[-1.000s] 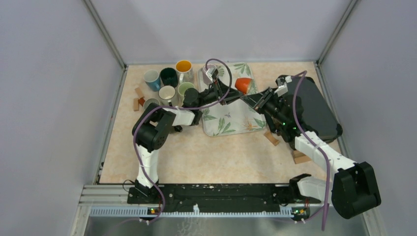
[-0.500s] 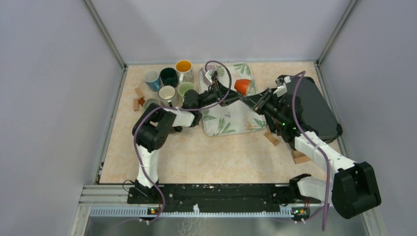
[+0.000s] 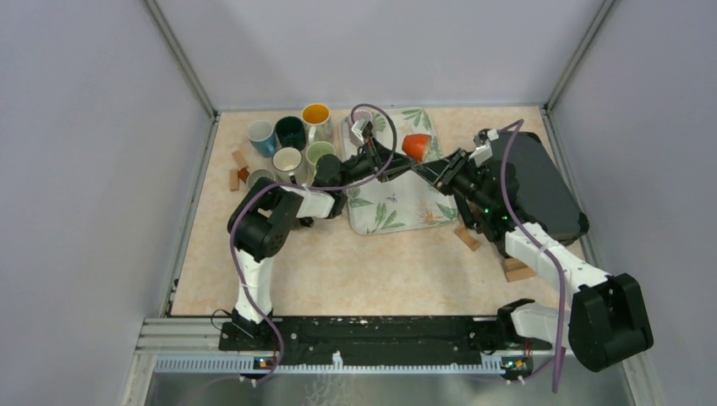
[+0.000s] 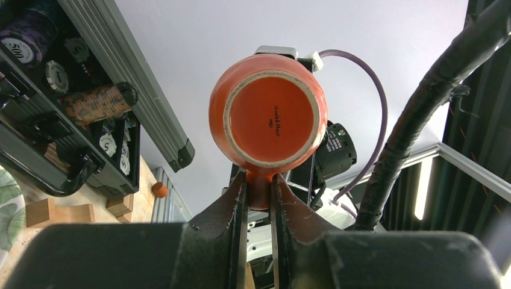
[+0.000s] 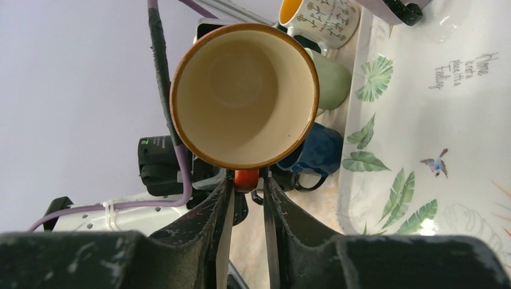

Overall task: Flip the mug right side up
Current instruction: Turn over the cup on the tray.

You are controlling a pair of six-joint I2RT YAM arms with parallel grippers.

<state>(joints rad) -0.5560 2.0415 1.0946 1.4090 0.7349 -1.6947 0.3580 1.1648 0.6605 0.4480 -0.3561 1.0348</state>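
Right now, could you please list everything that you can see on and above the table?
orange mug: one, orange outside and cream inside, held on its side above the tray
leaf-print tray: one, white with green leaves, mid-table
other mugs: at least seven, in blue, dark green, white, cream, pale green and grey, clustered at back left, with a lilac one on the tray
wooden blocks: at least four, brown, two left of the mugs and two near the case
black case: one, black, right of the tray
table: one, beige
left pincer: shut on the mug's handle
right pincer: flanks the handle, grip unclear
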